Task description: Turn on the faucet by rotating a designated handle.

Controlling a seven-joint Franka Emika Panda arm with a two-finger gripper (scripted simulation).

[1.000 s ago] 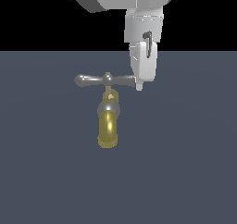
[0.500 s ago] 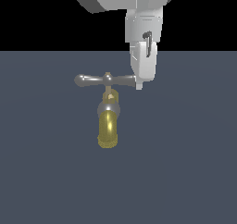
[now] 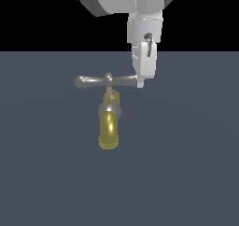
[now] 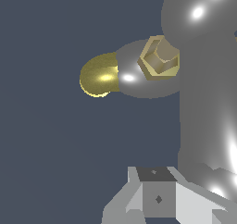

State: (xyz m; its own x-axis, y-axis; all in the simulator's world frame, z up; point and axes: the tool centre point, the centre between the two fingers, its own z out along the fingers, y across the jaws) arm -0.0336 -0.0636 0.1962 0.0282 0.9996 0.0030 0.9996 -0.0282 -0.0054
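The faucet stands in the middle of the exterior view, its glossy yellow-gold spout (image 3: 108,129) pointing toward the camera below a grey collar (image 3: 110,109). Across its top lies the handle (image 3: 100,81), a slim grey crossbar with a small brass hub. My gripper (image 3: 140,81) hangs from above with its fingertips against the crossbar's end on the exterior view's right. The fingers show edge-on, so no gap can be judged. In the wrist view the handle (image 4: 203,98) fills one side, with the brass hub (image 4: 159,59), the spout (image 4: 98,76) and a fingertip (image 4: 155,190) beside it.
The faucet stands on a flat dark blue-grey surface (image 3: 186,164) that stretches all around it, with a black background behind. The arm's white wrist housing (image 3: 144,29) hangs above the handle's end on the exterior view's right.
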